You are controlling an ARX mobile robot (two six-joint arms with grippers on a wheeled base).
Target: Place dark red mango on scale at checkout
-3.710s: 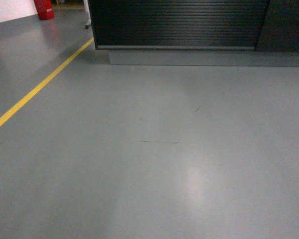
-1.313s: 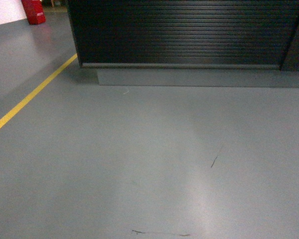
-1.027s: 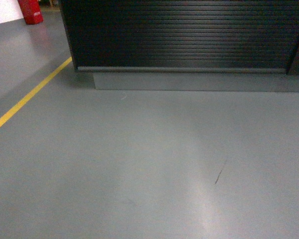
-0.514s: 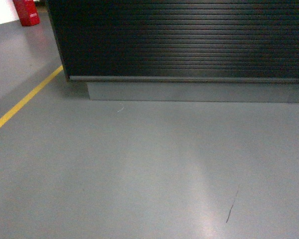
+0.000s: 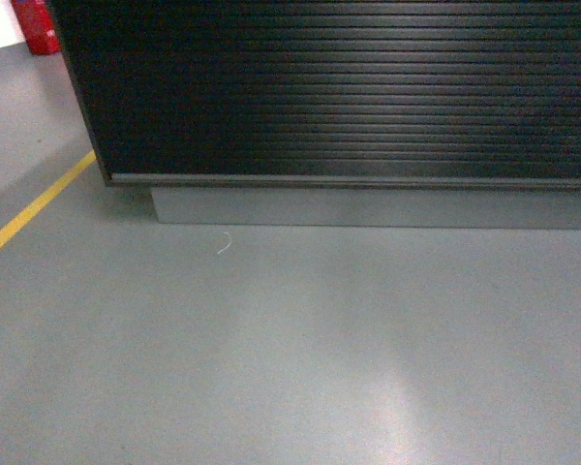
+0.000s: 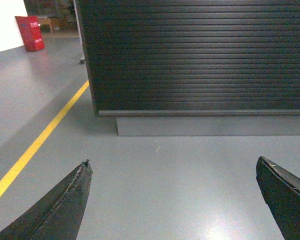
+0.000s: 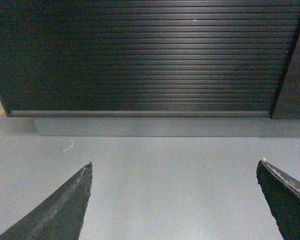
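the dark checkout counter with a horizontally ribbed front panel point(image 5: 349, 92) fills the top of the head view, standing on the grey floor point(image 5: 290, 349). a yellow floor line point(image 5: 34, 208) runs to its left. the left gripper point(image 6: 172, 200) and right gripper point(image 7: 172, 200) are both spread wide, holding nothing. the dark red mango and the scale are not visible.

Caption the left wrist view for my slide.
Open left gripper facing the ribbed checkout front, yellow floor line alongside.

1 checkout point(image 5: 349, 87); 1 yellow floor line point(image 5: 34, 208); 1 red container point(image 6: 30, 33); 2 end effectors, left end effector point(image 6: 172, 200), right end effector point(image 7: 174, 200)
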